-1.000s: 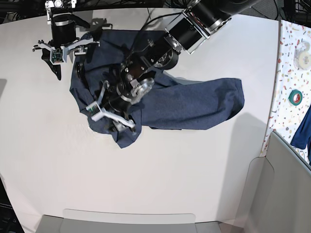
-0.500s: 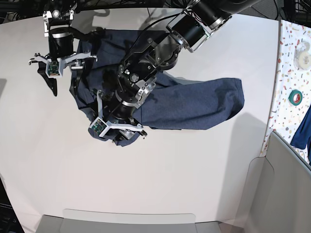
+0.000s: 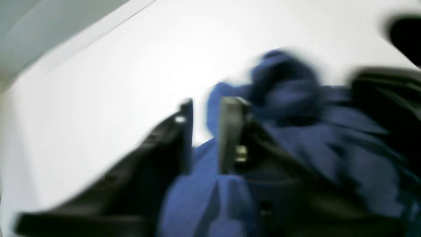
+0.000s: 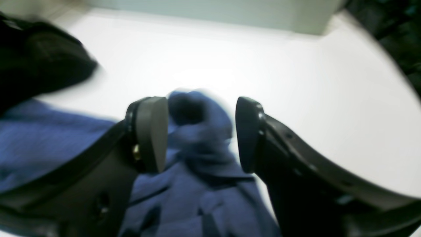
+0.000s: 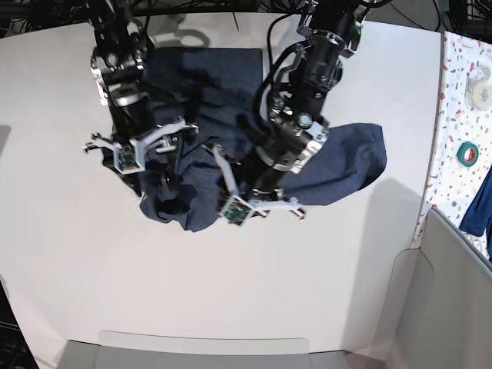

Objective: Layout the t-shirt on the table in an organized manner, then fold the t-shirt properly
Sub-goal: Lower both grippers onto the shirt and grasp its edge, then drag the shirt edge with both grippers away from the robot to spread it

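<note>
T-shirt point(image 5: 338, 161) bunched on the table's far half, both grippers above it

Changed since a second ago: left arm swung out of a long diagonal reach toward the base view's left, now dropping more steeply from the far edge. With it, left gripper point(image 5: 261, 206) point(image 3: 205, 131) brought to the cloth's near edge, about midway along. Likewise right gripper point(image 5: 154, 165) point(image 4: 200, 131) shifted from the cloth's far left corner to above its left part. Far panel of the shirt now flatter and squarer; near-left flap gathered into a dark lump.

Seen from the left wrist: fingers drawn close, only a slim gap between, blue cloth right behind them. Too blurred to tell whether pinching anything. Seen from the right wrist: jaws parted, in the air above the cloth, nothing clamped.

Rests on the white table point(image 5: 77, 269). Long axis across the base view: crumpled end at left, smoother rounded end pointing right.
</note>
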Action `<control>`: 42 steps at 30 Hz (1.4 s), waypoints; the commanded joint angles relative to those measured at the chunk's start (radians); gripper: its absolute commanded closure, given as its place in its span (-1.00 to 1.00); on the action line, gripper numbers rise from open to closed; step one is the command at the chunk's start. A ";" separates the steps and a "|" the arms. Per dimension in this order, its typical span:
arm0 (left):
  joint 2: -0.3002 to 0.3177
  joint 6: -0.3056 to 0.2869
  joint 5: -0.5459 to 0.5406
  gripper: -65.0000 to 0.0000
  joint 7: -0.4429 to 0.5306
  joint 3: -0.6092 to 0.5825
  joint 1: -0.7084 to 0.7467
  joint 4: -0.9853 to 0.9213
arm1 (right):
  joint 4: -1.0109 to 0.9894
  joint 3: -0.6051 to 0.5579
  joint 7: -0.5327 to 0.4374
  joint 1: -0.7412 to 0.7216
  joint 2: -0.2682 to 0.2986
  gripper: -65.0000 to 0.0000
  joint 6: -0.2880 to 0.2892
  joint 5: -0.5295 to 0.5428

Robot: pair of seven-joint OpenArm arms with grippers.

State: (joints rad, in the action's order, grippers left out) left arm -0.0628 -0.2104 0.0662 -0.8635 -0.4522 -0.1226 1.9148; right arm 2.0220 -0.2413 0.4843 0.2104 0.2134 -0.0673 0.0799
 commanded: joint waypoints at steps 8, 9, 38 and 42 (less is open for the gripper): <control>0.062 0.002 -0.009 0.90 0.045 0.169 0.114 0.018 | 0.018 -0.063 0.081 -0.095 -0.009 1.00 0.002 -0.001; 0.062 0.002 -0.009 0.90 0.056 0.203 0.125 0.018 | 0.018 -0.057 0.078 -0.091 -0.009 1.00 0.002 -0.001; 0.094 -0.004 -0.323 0.80 -0.067 -0.082 0.438 0.137 | -0.152 0.268 0.259 -0.124 0.004 1.00 0.261 0.001; 0.094 0.004 -0.325 0.80 -0.056 -0.082 0.436 0.027 | -0.080 0.265 0.259 -0.093 -0.041 1.00 0.352 0.062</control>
State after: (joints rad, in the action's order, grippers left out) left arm 0.0307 -0.2031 -0.2470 -0.9371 -0.5343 0.3153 1.9244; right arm 1.9213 0.0238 0.7708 0.1307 0.1696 0.2813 0.1398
